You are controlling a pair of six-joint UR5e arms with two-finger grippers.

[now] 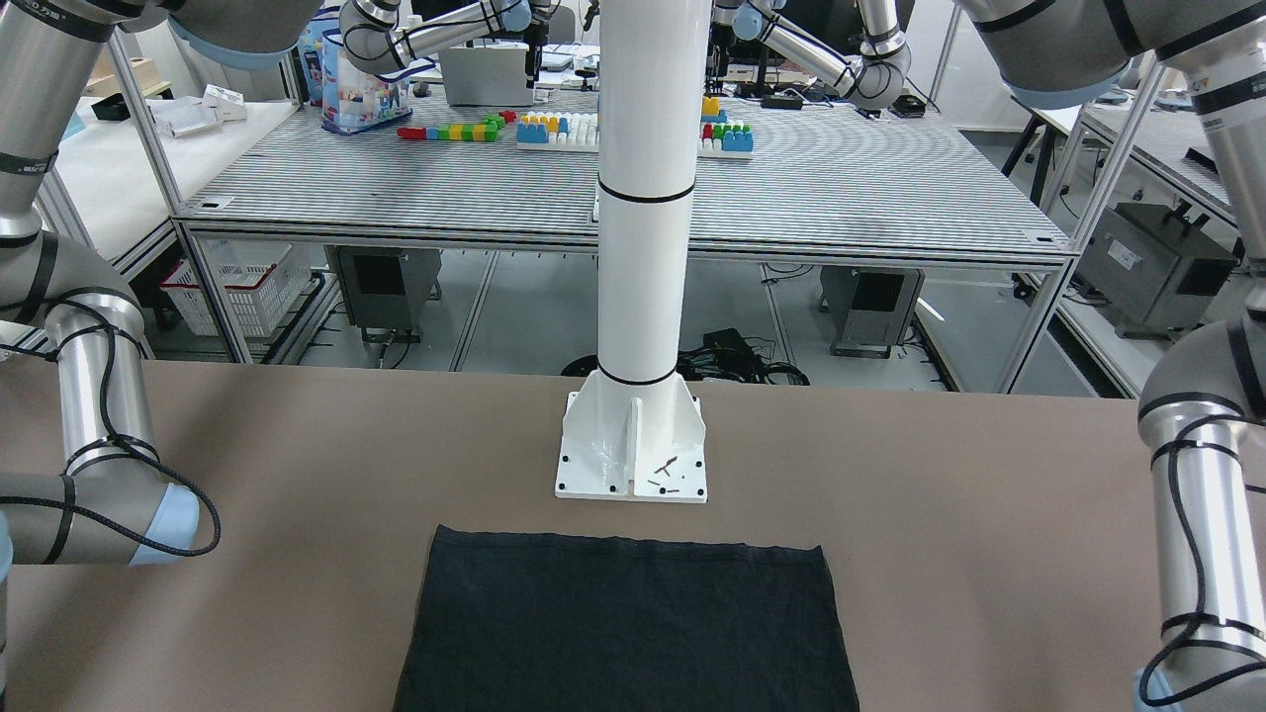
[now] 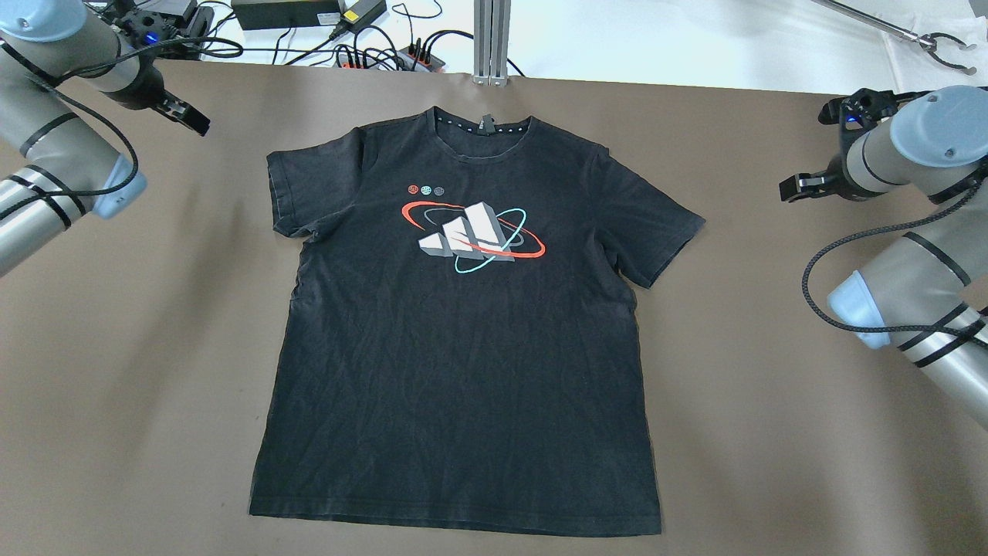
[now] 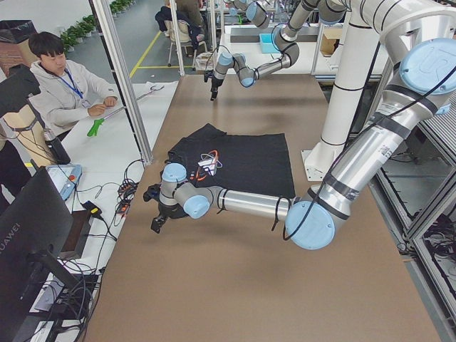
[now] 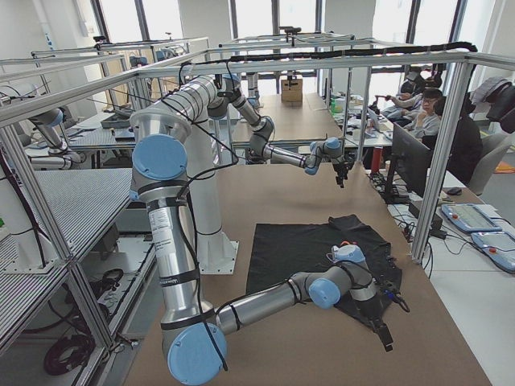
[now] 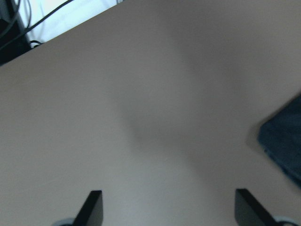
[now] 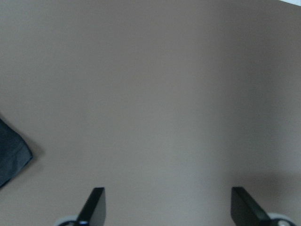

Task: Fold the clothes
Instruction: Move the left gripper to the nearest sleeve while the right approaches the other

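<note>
A black T-shirt (image 2: pixel 463 340) with a red, white and teal logo lies flat and face up in the middle of the brown table, collar at the far side. Its hem shows in the front-facing view (image 1: pixel 633 623). My left gripper (image 2: pixel 189 117) hovers open and empty above the table, left of the shirt's left sleeve; a sleeve corner (image 5: pixel 284 150) shows in its wrist view. My right gripper (image 2: pixel 795 188) hovers open and empty right of the other sleeve, whose tip (image 6: pixel 11 155) shows in its wrist view.
The white robot pedestal (image 1: pixel 633 435) stands at the table's near edge behind the hem. Cables and power supplies (image 2: pixel 309 23) lie beyond the far edge. Operators (image 3: pixel 64 85) sit at the far side. Bare brown table (image 2: pixel 772 386) surrounds the shirt.
</note>
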